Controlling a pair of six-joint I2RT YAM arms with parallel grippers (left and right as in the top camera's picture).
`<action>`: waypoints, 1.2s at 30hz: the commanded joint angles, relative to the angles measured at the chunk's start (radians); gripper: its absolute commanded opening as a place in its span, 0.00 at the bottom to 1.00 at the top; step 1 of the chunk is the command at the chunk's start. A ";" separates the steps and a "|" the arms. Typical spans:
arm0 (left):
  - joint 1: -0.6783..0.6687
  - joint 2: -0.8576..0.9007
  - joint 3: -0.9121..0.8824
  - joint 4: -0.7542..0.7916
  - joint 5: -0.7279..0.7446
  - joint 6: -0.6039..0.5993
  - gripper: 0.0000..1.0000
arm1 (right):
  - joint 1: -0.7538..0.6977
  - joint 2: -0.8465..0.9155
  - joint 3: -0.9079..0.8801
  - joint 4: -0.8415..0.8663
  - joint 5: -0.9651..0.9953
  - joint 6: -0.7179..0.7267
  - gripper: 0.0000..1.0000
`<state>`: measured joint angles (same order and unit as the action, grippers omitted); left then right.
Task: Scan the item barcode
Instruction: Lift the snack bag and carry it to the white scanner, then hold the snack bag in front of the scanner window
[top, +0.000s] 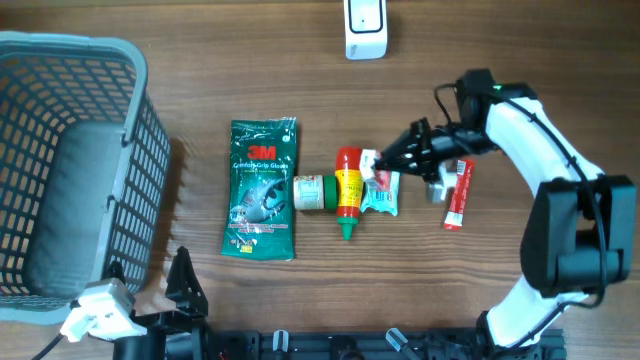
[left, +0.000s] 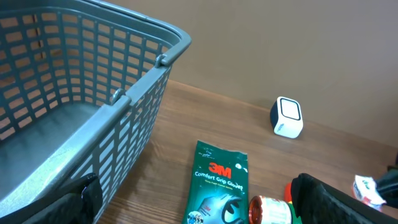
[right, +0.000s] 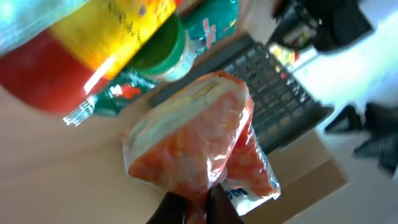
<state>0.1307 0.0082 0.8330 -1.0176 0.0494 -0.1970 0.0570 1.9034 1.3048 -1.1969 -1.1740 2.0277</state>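
My right gripper (right: 196, 208) is shut on the lower edge of a small clear packet (right: 193, 140) with orange-red contents, which stands up from the fingertips. From overhead the packet (top: 372, 167) sits just right of the red and yellow bottle (top: 348, 188), with the right gripper (top: 388, 160) reaching in from the right. The white scanner (top: 365, 28) stands at the far edge of the table, and it also shows in the left wrist view as the scanner (left: 286, 117). My left gripper (left: 199, 208) is open at the near left, with nothing between its fingers.
A grey basket (top: 140, 130) fills the left side. A green 3M glove pack (top: 262, 188), a small jar (top: 312, 192), a teal packet (top: 383, 197) and a red tube (top: 457, 195) lie in a row across the middle of the table.
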 joint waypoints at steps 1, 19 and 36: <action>-0.004 -0.003 -0.001 0.002 -0.003 -0.006 1.00 | -0.047 0.069 0.007 -0.105 -0.122 0.040 0.04; -0.004 -0.003 -0.001 0.000 -0.002 -0.006 1.00 | -0.069 0.081 0.007 0.243 -0.229 -0.732 0.04; -0.004 -0.003 -0.001 -0.120 -0.003 -0.006 1.00 | -0.030 0.081 0.007 1.461 0.117 -0.857 0.04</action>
<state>0.1307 0.0082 0.8310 -1.1416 0.0498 -0.1970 0.0063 1.9781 1.3056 0.2489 -1.2552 1.1469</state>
